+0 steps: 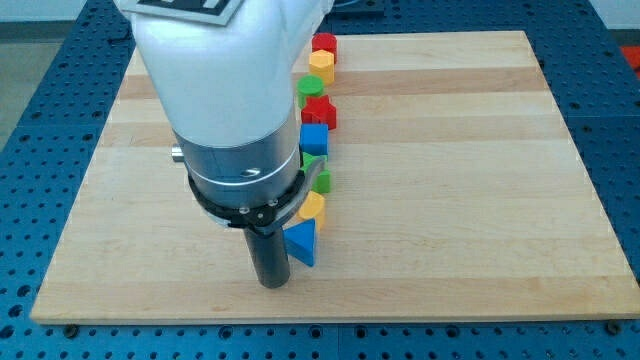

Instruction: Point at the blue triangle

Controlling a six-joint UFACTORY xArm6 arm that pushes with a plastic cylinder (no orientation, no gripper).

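The blue triangle (302, 242) lies on the wooden board (450, 180) near the view's bottom, at the low end of a column of blocks. My tip (273, 284) rests on the board just to the left of and slightly below the blue triangle, touching or almost touching it. The rod hangs from the large white and grey arm body (235, 110), which hides part of the board and the left sides of several blocks.
Above the blue triangle the column runs up the view: a yellow block (313, 206), a green block (321, 181), another green block (311, 160), a blue cube (314, 139), a red star-like block (320, 112), a green round block (309, 89), a yellow block (320, 64), a red block (324, 44).
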